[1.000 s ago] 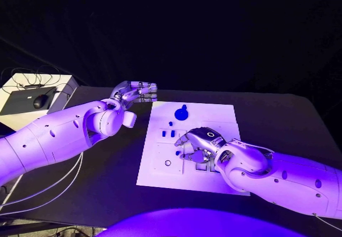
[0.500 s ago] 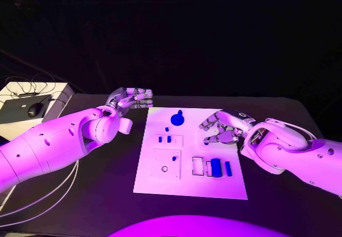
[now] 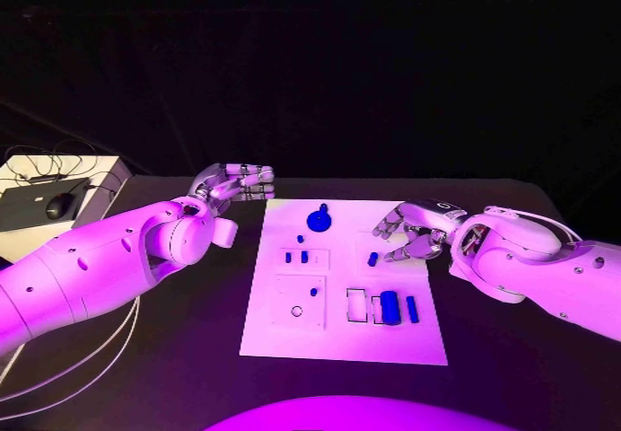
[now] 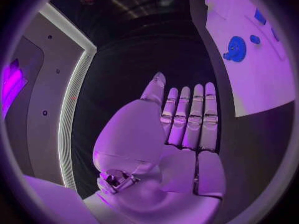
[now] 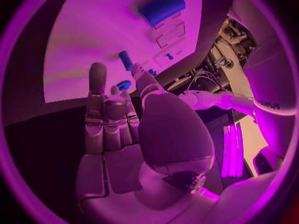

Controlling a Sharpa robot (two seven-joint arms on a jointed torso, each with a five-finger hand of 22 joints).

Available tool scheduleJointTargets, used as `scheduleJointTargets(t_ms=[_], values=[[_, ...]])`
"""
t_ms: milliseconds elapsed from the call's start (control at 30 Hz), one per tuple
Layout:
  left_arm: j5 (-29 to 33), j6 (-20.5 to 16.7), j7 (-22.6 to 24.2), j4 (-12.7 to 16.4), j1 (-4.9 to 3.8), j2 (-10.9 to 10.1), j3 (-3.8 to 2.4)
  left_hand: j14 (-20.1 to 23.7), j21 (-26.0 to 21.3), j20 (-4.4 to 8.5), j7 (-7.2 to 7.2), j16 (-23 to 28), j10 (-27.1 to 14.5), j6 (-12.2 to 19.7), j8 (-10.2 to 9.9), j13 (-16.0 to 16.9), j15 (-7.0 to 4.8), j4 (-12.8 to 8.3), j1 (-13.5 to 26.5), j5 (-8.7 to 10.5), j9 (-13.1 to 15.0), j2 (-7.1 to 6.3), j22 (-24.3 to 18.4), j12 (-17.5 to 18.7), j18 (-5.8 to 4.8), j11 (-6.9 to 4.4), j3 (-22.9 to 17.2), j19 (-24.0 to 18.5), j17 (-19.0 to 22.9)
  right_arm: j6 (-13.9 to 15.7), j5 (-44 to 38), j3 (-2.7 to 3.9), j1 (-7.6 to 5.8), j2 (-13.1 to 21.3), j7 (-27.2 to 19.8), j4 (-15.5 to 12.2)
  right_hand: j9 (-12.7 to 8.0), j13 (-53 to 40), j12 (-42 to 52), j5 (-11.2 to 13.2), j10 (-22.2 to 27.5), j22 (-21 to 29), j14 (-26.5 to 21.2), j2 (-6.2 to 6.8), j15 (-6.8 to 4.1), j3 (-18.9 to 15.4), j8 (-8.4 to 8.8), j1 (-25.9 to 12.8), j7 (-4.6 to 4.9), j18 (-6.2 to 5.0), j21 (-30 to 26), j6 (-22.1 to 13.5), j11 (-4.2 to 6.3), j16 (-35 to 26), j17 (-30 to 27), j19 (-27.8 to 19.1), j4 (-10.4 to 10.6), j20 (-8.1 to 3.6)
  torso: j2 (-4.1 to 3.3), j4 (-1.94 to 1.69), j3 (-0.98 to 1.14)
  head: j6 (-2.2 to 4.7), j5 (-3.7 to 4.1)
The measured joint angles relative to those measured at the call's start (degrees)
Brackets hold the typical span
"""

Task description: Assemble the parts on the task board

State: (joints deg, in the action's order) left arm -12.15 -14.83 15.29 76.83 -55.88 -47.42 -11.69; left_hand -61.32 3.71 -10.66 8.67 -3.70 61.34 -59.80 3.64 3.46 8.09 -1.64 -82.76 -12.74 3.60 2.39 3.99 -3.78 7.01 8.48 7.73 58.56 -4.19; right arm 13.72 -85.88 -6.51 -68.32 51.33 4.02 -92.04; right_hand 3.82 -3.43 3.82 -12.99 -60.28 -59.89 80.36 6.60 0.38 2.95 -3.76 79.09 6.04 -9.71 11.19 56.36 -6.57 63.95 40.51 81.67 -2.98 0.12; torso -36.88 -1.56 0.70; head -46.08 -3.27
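One white task board point(image 3: 292, 337) lies flat in the middle of the black tabletop point(image 3: 518, 368), between the two hands.

Blue parts on the board, head view:
- one large round part point(image 3: 317, 218) with a knob, at the far end;
- one tiny part point(image 3: 301, 239) just nearer than it;
- two small upright parts point(image 3: 296, 257) side by side in a square recess;
- one small part just beyond the ring mark;
- one small part point(image 3: 372, 259) near the board's right edge, close to the right hand's fingertips;
- one thick block point(image 3: 389, 307) standing in a slot toward the near end;
- one thin bar point(image 3: 413, 309) just right of that block.
That makes eight blue parts. The board also carries one small ring mark point(image 3: 296, 312) and an open rectangular slot point(image 3: 359, 305) left of the thick block.

Left hand point(image 3: 237, 182): off the board, above the tabletop beyond the board's far left corner. In the left wrist view the fingers point(image 4: 194, 118) lie straight, side by side, with nothing in them.

Right hand point(image 3: 412, 230): at the board's right edge, fingers partly curled and apart. In the right wrist view the palm is bare and it holds nothing. Whether a fingertip touches the board I cannot tell.

One pale box point(image 3: 52, 193) with cables stands at the far left, off the tabletop.
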Motion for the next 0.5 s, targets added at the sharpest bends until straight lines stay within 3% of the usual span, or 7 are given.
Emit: scheduleJointTargets(t_ms=[267,400,500], values=[[0.0,0.0,0.0,0.0,0.00,-0.1,0.00,0.0,0.0,0.00,0.00,0.0,0.0,0.0,0.0,0.0,0.00,0.0,0.0,0.00,0.0,0.00,0.0,0.0,0.00,0.00,0.0,0.0,0.0,-1.3,-3.2,-0.34,1.04,-2.0,0.2,1.3,0.0,0.0,0.0,0.0,-0.2,-0.3,0.0,0.06,0.00,0.3,0.00,-0.1,-0.19,0.09,0.0,-0.2,0.23,0.0,0.3,0.2,-0.1,-0.21,-0.07,-0.08,-0.08,-0.29,0.20],[0.0,0.0,0.0,0.0,0.00,-0.1,0.01,0.0,0.0,0.00,0.00,0.0,0.0,0.0,0.0,0.0,0.00,0.0,0.0,0.00,0.0,0.00,0.0,0.0,0.00,0.00,0.0,0.0,0.0,-1.7,-4.1,-0.44,1.36,-2.6,0.3,1.5,0.0,0.0,0.0,0.0,-1.1,-0.7,0.0,-0.02,0.00,0.9,0.00,-0.1,0.25,0.21,-0.2,0.3,0.50,0.0,0.4,0.2,-1.0,-0.21,-0.07,-0.08,-0.12,-0.46,0.26],[0.0,0.0,0.0,0.0,0.00,-0.1,0.01,0.0,0.0,0.00,0.00,0.0,0.0,0.0,0.0,0.0,0.00,0.0,0.0,0.00,0.0,0.00,0.0,0.0,0.00,0.00,0.0,0.0,0.0,-2.0,-4.7,-0.50,1.53,-3.1,0.5,1.9,0.0,0.0,0.0,0.0,-1.8,-1.1,0.0,-1.24,0.00,1.3,0.00,-0.6,0.68,0.46,-0.2,1.2,0.82,0.2,0.6,0.4,-2.0,-0.41,-0.05,-0.08,-0.14,-0.53,0.31]])
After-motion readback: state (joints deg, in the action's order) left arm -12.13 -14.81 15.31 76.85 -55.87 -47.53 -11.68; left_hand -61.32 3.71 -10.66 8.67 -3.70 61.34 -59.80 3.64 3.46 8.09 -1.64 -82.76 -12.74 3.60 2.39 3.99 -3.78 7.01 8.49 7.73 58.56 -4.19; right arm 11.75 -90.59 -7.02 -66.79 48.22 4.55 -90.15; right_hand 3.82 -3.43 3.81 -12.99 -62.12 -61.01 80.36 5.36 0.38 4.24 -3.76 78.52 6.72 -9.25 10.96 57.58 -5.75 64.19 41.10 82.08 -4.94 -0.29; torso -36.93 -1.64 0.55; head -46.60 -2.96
